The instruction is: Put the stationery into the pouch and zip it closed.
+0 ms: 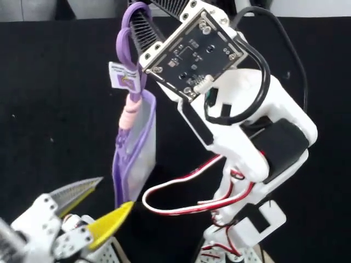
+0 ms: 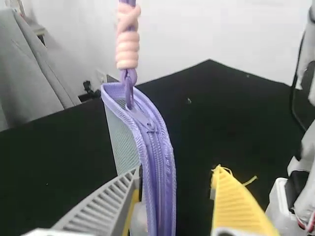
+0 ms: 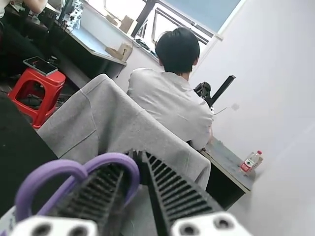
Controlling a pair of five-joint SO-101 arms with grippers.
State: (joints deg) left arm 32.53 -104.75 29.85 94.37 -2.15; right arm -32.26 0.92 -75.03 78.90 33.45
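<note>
My right hand, up at 12 o'clock, seems clamped on the strap, so the pouch dangles upright above the desk. My left hand, at 7 o'clock, gapes around its lower end, probably to steady it.

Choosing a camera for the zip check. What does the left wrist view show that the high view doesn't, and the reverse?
Left wrist view adds: the zipper running down the pouch edge, seen close up.
High view adds: the right gripper shut on the strap loop, holding the pouch hanging above the black table, plus a white tag.
Shared: pouch, pink coil above it, and the left gripper, its grey and yellow fingers open at the pouch's lower end.
</note>
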